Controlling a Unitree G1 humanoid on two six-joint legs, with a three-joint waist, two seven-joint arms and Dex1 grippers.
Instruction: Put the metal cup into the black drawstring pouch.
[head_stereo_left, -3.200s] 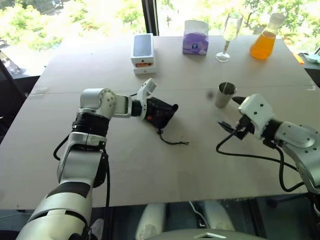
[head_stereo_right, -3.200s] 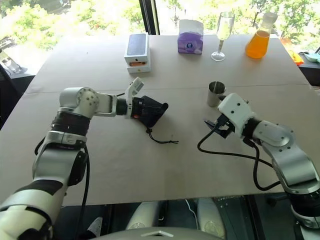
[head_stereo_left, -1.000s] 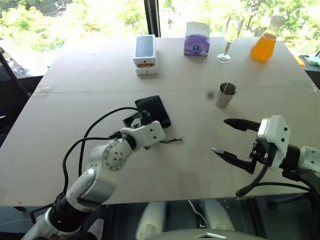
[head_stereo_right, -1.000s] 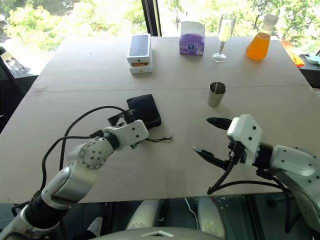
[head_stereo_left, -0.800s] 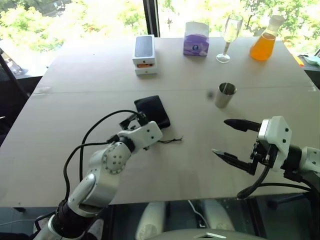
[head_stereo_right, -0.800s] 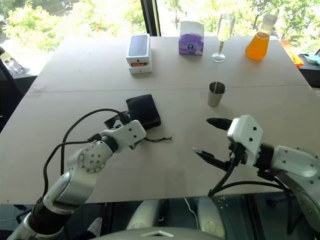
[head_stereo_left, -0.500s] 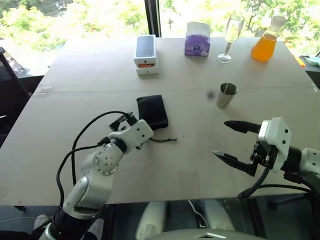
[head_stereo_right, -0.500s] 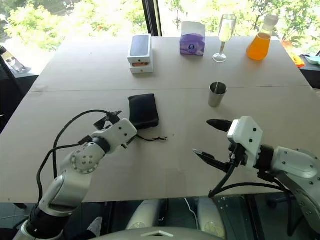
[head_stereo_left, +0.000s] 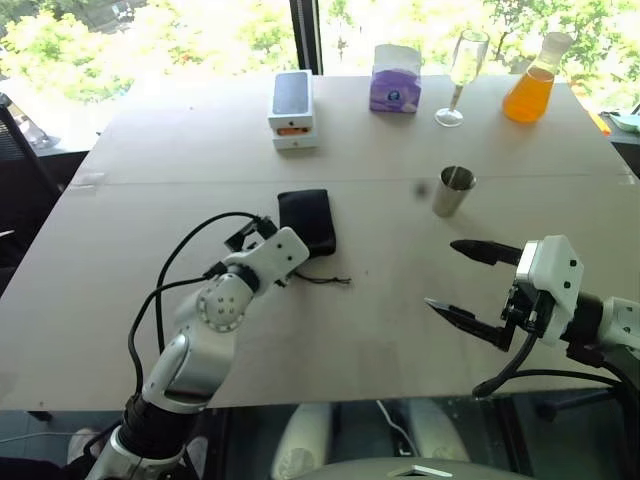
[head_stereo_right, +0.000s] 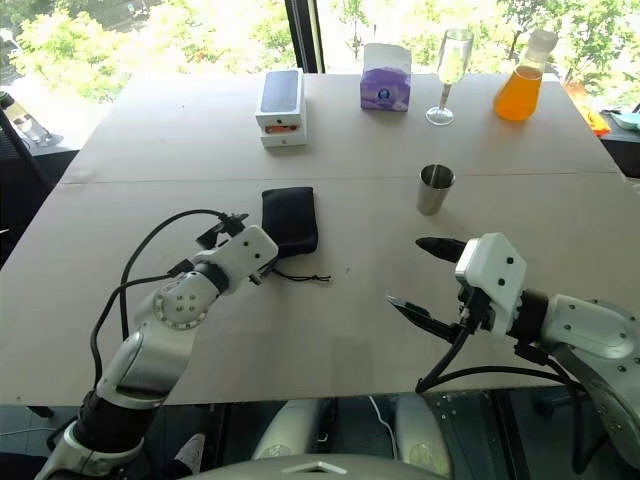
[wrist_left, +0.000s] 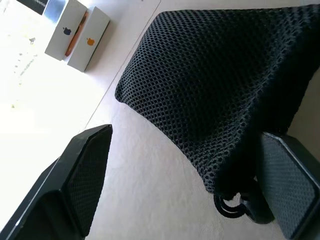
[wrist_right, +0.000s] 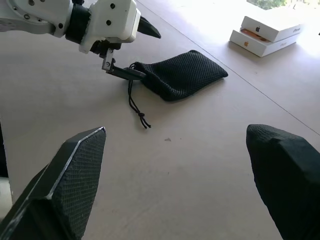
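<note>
The metal cup (head_stereo_left: 453, 190) stands upright right of the table's centre, with nothing near it. The black drawstring pouch (head_stereo_left: 306, 220) lies flat mid-table, its thin cord (head_stereo_left: 325, 280) trailing to the right. My left gripper (wrist_left: 185, 137) is open at the pouch's near, corded end. One finger (wrist_right: 125, 73) lies low against the gathered mouth and the other finger (wrist_right: 147, 27) stands off above. My right gripper (head_stereo_left: 442, 274) hangs wide open over bare table, well short of the cup, with nothing between its fingers.
Along the far edge stand a white phone box (head_stereo_left: 292, 108), a purple tissue box (head_stereo_left: 394, 78), a clear wine glass (head_stereo_left: 458, 75) and an orange flask (head_stereo_left: 528, 88). A seam (head_stereo_left: 150, 182) crosses the tabletop behind the pouch.
Three seconds ago my left gripper held the pouch and my right was beside the cup. The pouch now lies flat and straighter; the left arm has swung left; the right has not moved this second.
</note>
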